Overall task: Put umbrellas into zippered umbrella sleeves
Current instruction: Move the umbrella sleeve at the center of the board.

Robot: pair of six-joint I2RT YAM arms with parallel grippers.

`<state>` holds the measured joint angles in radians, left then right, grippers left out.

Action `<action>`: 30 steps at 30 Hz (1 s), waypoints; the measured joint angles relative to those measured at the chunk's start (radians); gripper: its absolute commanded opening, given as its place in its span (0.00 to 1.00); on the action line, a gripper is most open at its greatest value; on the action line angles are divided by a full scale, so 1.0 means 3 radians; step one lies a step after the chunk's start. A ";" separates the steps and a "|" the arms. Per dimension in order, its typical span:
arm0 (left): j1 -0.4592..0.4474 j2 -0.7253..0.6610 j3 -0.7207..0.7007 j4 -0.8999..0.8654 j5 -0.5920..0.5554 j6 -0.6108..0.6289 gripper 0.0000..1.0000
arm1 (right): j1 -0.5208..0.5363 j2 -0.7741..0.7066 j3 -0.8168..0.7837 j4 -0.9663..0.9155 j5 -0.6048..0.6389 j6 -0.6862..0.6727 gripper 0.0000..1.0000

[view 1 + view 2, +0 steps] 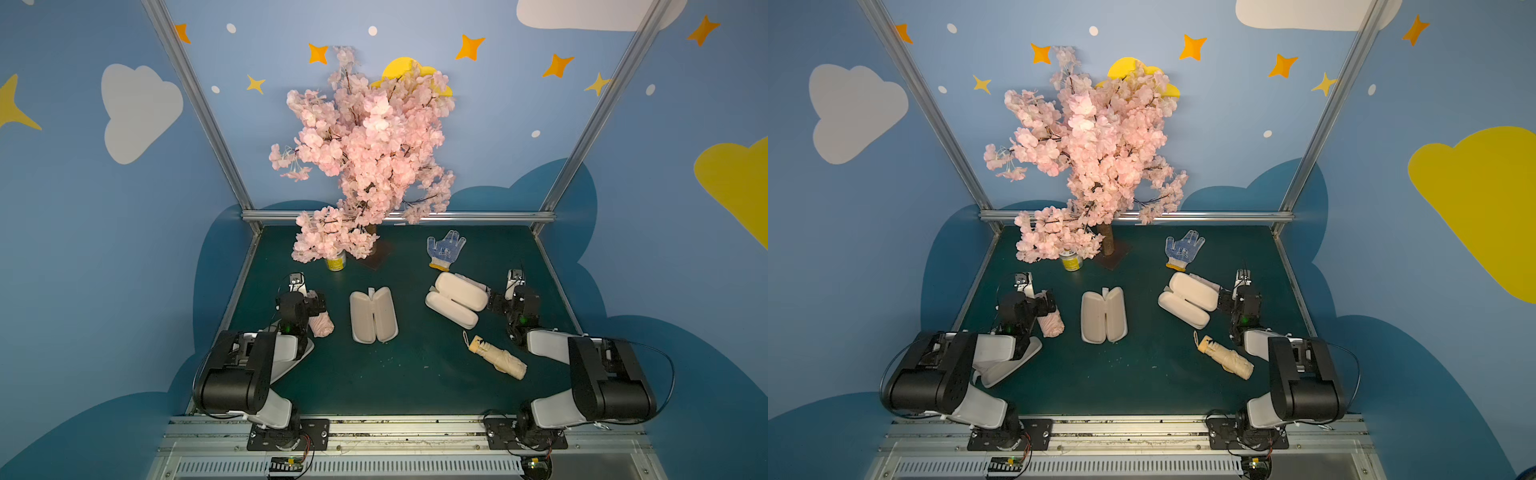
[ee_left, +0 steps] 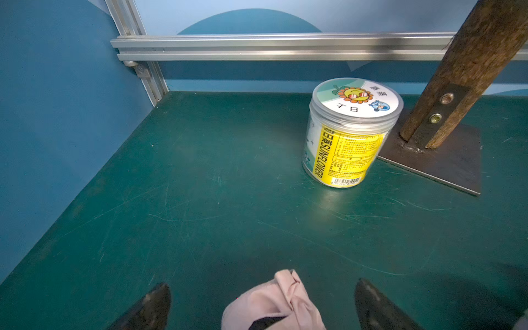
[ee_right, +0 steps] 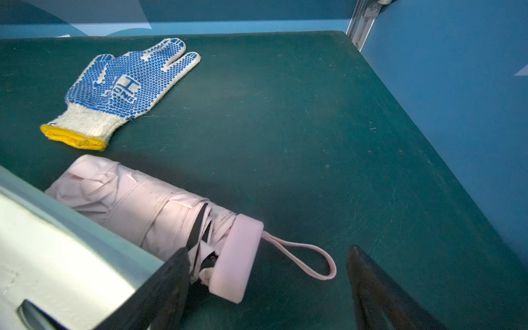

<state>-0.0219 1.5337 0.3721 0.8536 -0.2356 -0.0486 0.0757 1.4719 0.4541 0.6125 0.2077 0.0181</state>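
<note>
Two cases lie open on the table [image 1: 415, 374] in both top views: the middle case [image 1: 374, 314] at centre frame, cream lining up, and the angled case [image 1: 456, 298] to its right, outer shells up. All three umbrellas lie outside them. The beige umbrella [image 1: 496, 357] lies alone at lower right, near the angled case but apart from it. The first pink umbrella [image 1: 322, 324] lies at centre left, partly under the left arm. The second pink umbrella [image 1: 471, 281] shows only as a sliver behind the angled case.

Left wrist view adds: the left gripper [image 2: 263, 284] has its jaws spread wide, and the first pink umbrella's end sits between them, clear of both fingers. The jar [image 2: 350, 131] with its yellow label stands just beside the metal foot of the tree [image 1: 365, 145].

Right wrist view adds: the second pink umbrella at full length, with wrapped fabric, a flat pink handle cap and a thin loop lying on the mat. The right gripper [image 3: 268, 250] stands open about the handle end. One finger is close against the fabric, contact not determinable; the other is well clear. The glove [image 3: 120, 91] lies beyond.

Surface: dark green mat, scratched. Room: aluminium frame [image 1: 399, 216], blue walls [image 1: 83, 249] painted with clouds and stars.
</note>
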 measured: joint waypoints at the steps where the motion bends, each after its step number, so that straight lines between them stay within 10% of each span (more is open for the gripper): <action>1: 0.0000 0.0000 0.0000 0.0000 0.0000 0.0000 1.00 | 0.0000 0.0000 0.0000 0.0000 0.0000 0.0000 0.86; 30: 0.0098 0.0000 0.0003 0.0000 0.0201 -0.0014 1.00 | 0.0000 0.0001 0.0001 -0.0015 -0.0008 0.0000 0.86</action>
<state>0.0074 1.5337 0.3729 0.8536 -0.1753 -0.0528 0.0757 1.4723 0.4545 0.6079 0.2054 0.0181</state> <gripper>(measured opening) 0.997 0.855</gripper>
